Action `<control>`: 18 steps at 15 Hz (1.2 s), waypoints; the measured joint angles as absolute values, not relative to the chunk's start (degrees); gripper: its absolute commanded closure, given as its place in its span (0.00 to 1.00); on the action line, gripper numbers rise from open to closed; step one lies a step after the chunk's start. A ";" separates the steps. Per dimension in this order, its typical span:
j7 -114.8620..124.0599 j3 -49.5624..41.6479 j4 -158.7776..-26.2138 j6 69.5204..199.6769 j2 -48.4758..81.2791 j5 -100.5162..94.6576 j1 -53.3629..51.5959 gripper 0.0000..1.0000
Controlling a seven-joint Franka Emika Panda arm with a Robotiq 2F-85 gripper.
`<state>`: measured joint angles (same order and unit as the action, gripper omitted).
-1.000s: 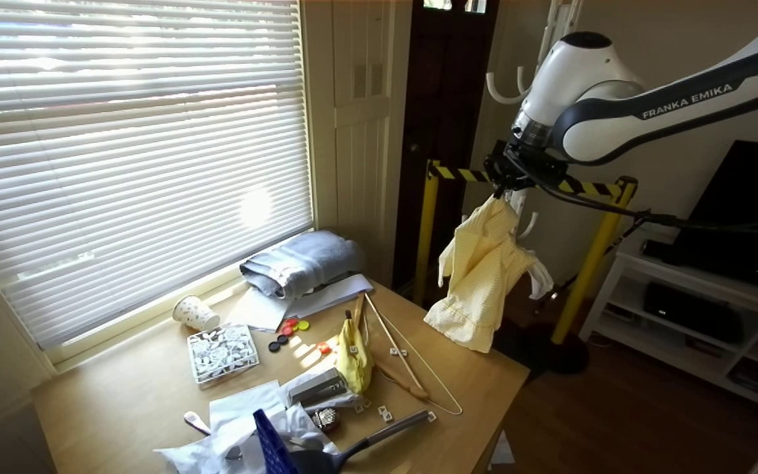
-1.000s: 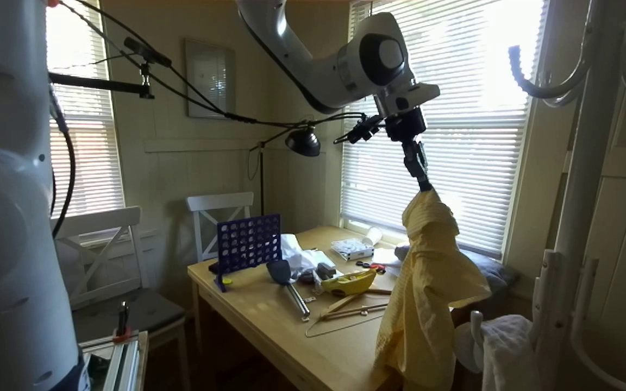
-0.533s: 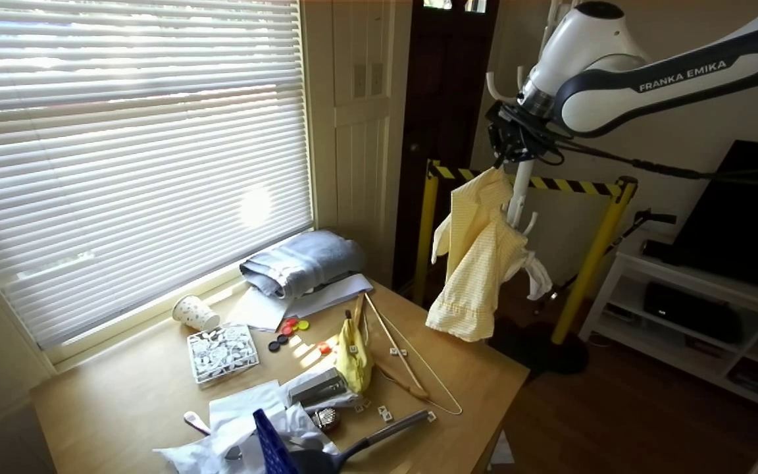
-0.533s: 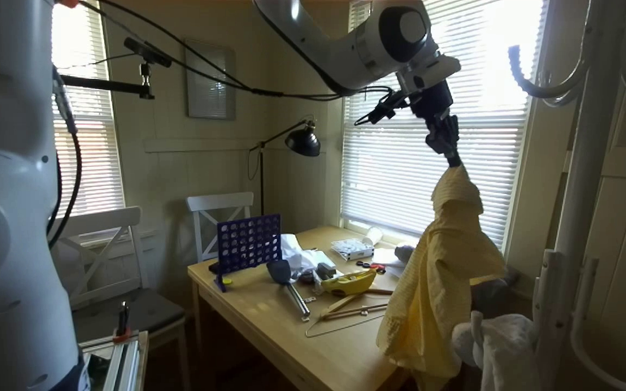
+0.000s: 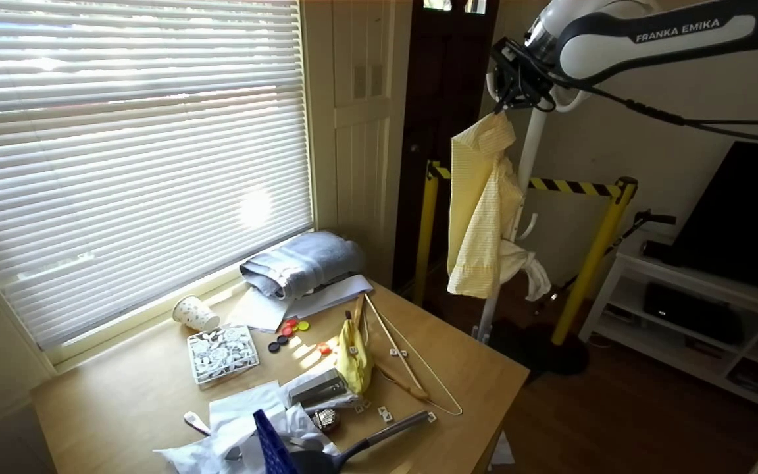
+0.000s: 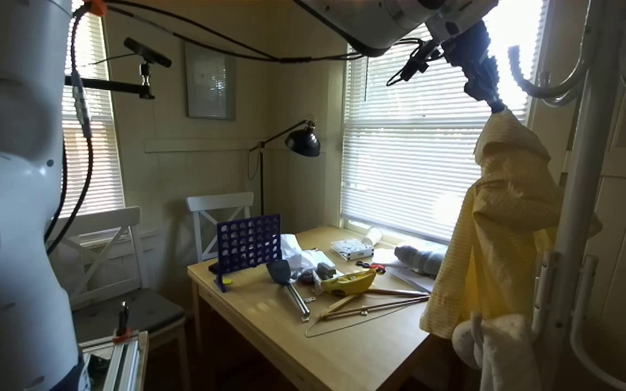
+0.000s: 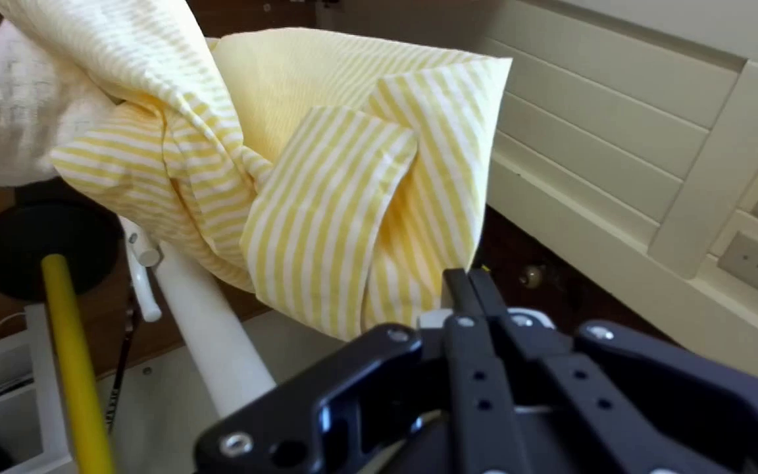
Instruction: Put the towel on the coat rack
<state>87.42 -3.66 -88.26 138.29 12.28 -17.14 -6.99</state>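
Note:
The towel, a yellow-and-white striped cloth, hangs from my gripper in both exterior views (image 5: 478, 204) (image 6: 508, 233) and in the wrist view (image 7: 326, 210). My gripper (image 5: 499, 109) is shut on its top edge; the fingertips (image 6: 498, 107) (image 7: 468, 276) are pressed together. The white coat rack (image 6: 590, 163) has curved hooks; an upper hook (image 6: 555, 91) is just right of the gripper in that exterior view, at a similar height. The towel's right side passes behind the rack's pole there. The pole also shows in an exterior view (image 5: 531, 145) and the wrist view (image 7: 211, 322).
A white cloth (image 6: 508, 347) hangs on a low hook of the rack. Yellow barrier posts (image 5: 593, 263) with striped tape stand around it. The table (image 5: 471, 368) holds a folded blue-grey cloth (image 5: 306, 260), hangers, a yellow pouch and a spatula. A window with blinds is behind.
My gripper has risen with the towel. In an exterior view it has also moved right towards the rack. The towel's bottom now hangs higher. The grip is unchanged.

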 measured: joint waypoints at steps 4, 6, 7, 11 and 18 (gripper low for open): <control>83.61 -2.43 -86.35 138.26 13.65 -17.13 -7.25 1.00; 83.86 -2.46 -86.43 138.26 13.83 -17.12 -7.22 1.00; 84.67 -2.51 -86.25 138.17 14.10 -17.11 -7.22 1.00; 88.16 -2.96 -79.86 137.70 17.72 -17.21 -7.70 1.00; 90.56 -5.81 -62.08 132.13 25.79 -17.49 -8.75 1.00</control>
